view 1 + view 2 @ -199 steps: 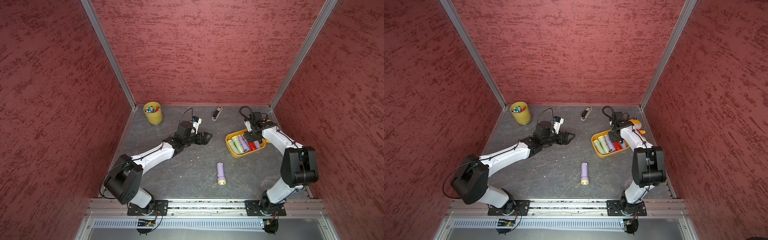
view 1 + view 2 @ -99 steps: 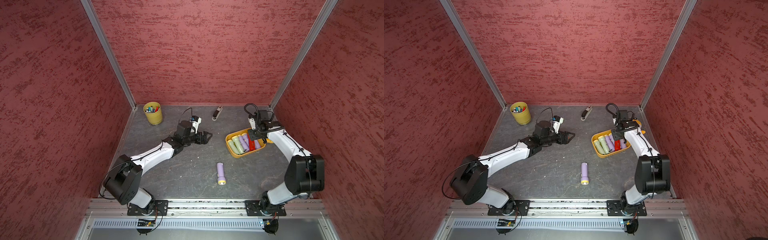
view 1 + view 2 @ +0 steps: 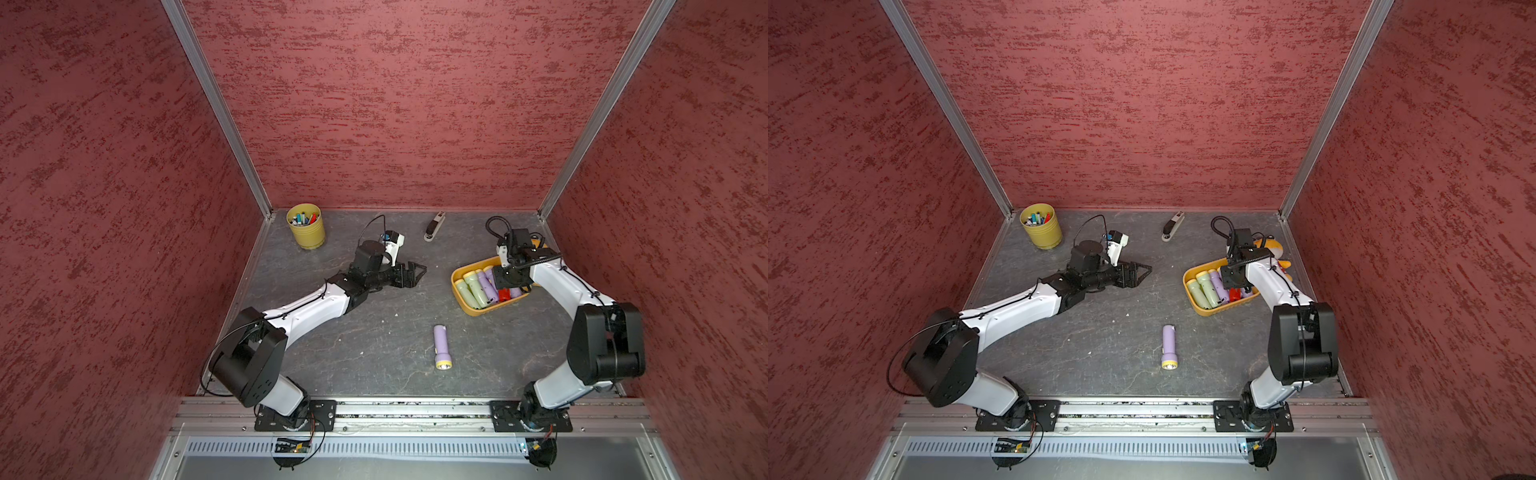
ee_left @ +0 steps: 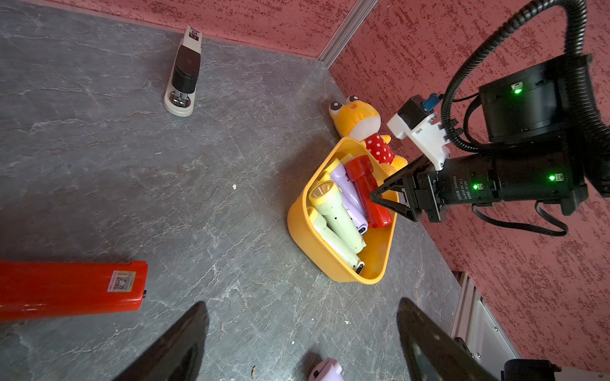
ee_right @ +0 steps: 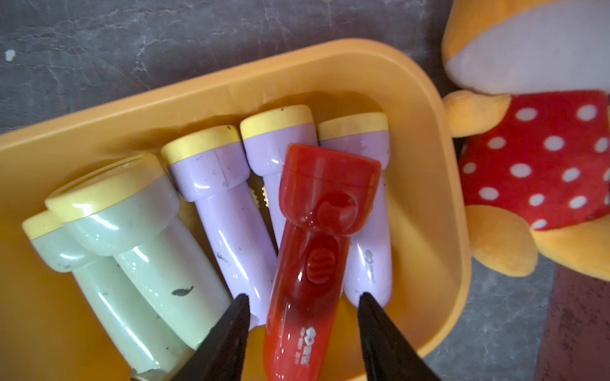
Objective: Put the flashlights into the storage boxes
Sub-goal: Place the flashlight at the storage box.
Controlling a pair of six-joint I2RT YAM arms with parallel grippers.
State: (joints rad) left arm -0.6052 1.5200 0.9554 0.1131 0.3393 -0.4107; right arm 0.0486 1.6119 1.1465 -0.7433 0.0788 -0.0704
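Over on the right side of the grey floor [image 3: 374,332] in both top views sits the orange-yellow tray [image 3: 485,311], and it's pretty full. The right wrist view gives the best look. Two pale green flashlights [image 5: 148,250] lie at one end, one partly overlapping the other. Next to them are three lilac flashlights [image 5: 227,214], with a red flashlight [image 5: 313,244] lying on top of those. All the heads point toward the same long wall.

The right gripper [image 5: 302,297] hovers right over that red one with its jaws partly open. One fingertip sits on either side of the barrel with a sliver of gap on both sides, so it isn't squeezing anything. A yellow plush toy [image 5: 544,165] in a red polka-dot outfit lies right up against the tray's short end.

Two flashlights are outside the tray. A lone lilac flashlight [image 3: 440,345] lies at lower middle of the floor in the top views, well apart from the tray, yellow head toward the bottom of the frame. A second red flashlight [image 4: 66,290] shows in the left wrist view, flat on the floor just beside the left gripper [image 4: 302,305]. I can't spot it in the top views. That gripper sits well above the floor near centre frame, jaws spread wide with nothing between them, pointed toward the tray.

Near the back wall there's a grey-and-white stapler [image 3: 434,226] at upper middle of the floor. A round yellow cup [image 3: 306,235] of pens [image 3: 305,217] stands in the upper-left corner.
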